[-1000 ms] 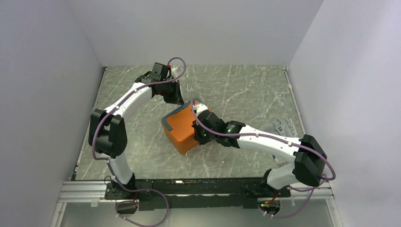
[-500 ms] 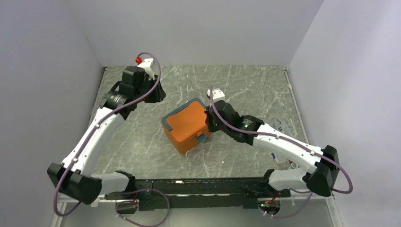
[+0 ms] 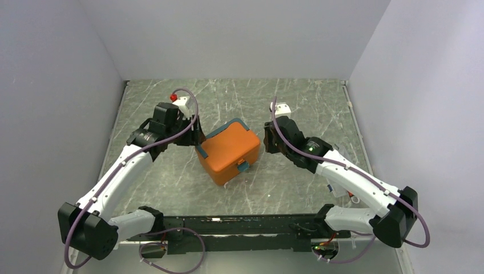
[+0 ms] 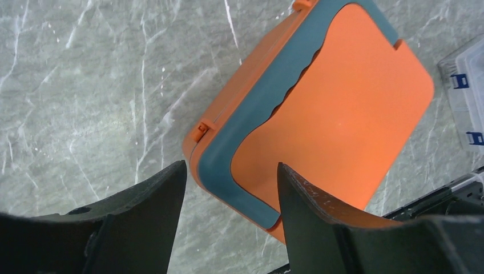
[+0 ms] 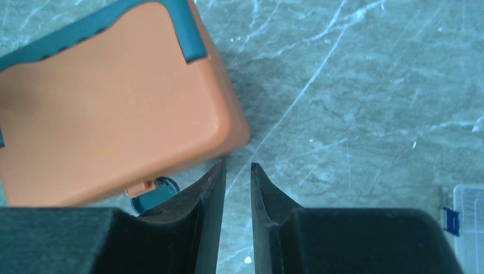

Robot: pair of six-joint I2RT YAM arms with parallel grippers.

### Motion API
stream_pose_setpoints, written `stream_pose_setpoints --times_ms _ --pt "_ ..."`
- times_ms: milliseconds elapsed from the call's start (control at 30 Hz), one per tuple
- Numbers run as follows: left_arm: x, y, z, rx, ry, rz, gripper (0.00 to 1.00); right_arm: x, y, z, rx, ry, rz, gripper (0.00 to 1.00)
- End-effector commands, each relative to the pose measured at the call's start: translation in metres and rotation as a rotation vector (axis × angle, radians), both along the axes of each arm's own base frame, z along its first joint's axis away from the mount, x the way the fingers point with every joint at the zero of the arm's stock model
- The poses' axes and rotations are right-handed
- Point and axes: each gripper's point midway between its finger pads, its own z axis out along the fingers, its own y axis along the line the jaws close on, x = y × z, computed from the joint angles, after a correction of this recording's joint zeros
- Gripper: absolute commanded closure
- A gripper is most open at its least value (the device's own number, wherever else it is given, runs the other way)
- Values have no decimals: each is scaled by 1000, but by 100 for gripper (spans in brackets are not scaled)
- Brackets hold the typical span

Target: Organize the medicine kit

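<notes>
At the near edge of the desk (image 3: 171, 182) you have both arm bases, and each arm reaches forward and inward from there. The medicine kit (image 3: 228, 151) sits on the desk about midway between the near and far edges, a little left of centre. It is turned skew, so one corner points toward you. Its lid is down, and the teal latch (image 3: 243, 166) sticks out from the near right side; you cannot tell from these views whether it is fastened. Your right gripper (image 5: 237, 164) hangs just off the kit's right corner, over bare desk. Its fingers (image 5: 268, 205) stand only a narrow slit apart with nothing between them, and they are not touching the box. In the right wrist view the latch shows just left of them. Your left gripper (image 4: 231, 167) is at the kit's left side, spread wide and gripping nothing. The left wrist view looks down between its dark fingers (image 4: 148, 217) onto the kit's left corner, and you cannot tell whether either finger touches the box. The teal handle (image 4: 268, 103) lies flat along the far left part of the lid. A clear plastic container with blue clasps (image 4: 465, 97) shows at the right edge of the left wrist view, well apart from the kit.
</notes>
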Motion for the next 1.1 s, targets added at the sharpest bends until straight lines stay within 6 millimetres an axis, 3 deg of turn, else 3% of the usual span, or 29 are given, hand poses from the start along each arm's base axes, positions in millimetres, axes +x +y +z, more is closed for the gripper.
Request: stream_pose_setpoints --times_ms 0,200,400,800,1067 --pt "14 -15 26 -85 -92 -25 34 -21 -13 -25 16 71 -19 74" --pt "19 -30 30 -143 -84 -67 33 -54 -3 -57 177 154 42 75" --pt "27 -36 35 -150 -93 -83 31 -75 2 -62 452 191 -31 60" --pt "46 -50 -2 -145 -7 -118 33 -72 28 -57 839 269 -134 49" --pt "26 -56 -14 -195 37 -163 33 -68 35 -55 907 284 -151 47"
